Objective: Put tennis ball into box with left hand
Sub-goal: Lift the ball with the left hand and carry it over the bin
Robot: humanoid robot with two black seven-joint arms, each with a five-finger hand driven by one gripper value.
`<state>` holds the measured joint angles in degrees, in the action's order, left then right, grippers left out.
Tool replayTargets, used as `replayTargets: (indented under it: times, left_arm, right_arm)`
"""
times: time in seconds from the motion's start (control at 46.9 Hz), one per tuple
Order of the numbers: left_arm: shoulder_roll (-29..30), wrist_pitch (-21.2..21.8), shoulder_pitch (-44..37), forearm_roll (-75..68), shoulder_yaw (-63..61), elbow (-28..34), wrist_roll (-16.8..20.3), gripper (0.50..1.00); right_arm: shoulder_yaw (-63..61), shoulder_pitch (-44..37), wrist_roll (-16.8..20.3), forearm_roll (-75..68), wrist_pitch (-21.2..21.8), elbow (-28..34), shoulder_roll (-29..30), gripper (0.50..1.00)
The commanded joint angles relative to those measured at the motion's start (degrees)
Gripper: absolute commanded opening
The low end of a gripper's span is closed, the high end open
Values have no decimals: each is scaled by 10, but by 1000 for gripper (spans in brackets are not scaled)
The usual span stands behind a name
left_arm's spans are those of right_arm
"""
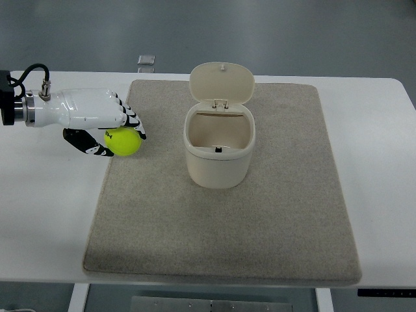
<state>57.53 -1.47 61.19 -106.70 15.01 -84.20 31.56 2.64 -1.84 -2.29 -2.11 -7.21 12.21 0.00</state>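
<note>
From the top view, the left hand (97, 123) reaches in from the picture's left edge, its white shell and cabled wrist lying over the bare white table (45, 214); its black-tipped fingers (133, 122) curl over the top of the yellow-green tennis ball (123, 142), and the dark thumb (88, 144) wraps round the ball's left and lower side, so the hand is closed around the ball; the ball sits at the left border of the grey felt mat (221, 227), and whether it rests on the mat or is lifted off it cannot be told from above. The cream box (220, 153), a small bin with rounded corners, stands upright on the mat to the right of the ball, near but apart from it; its hinged lid (221, 83) is swung up and back at the far side, leaving the mouth open and the pale inside visible, with a small dark mark on the near rim. Beyond the mat's far left corner, a small grey square object (146, 60) lies at the far edge of the table.
</note>
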Motion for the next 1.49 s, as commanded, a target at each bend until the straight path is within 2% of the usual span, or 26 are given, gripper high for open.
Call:
replayTargets:
  times: [0.0, 0.235, 0.576, 1.195, 1.473]
  left_arm:
    - [17, 22, 5, 0, 0, -13, 8, 500]
    - [32, 38, 18, 2, 3, -40, 32, 500]
    - [26, 38, 70, 3, 3, -67, 34, 500]
    - [-73, 28, 114, -2, 1, -49, 33, 500]
    - [-117, 26, 118, -18, -5, 1, 30, 500]
  right_arm:
    - [0, 0, 0, 0, 0, 0, 0, 901]
    - [0, 0, 0, 0, 0, 0, 0, 901]
    - [0, 0, 0, 0, 0, 0, 0, 901]
    - [0, 0, 0, 0, 0, 0, 0, 901]
    - [0, 0, 0, 0, 0, 0, 0, 901]
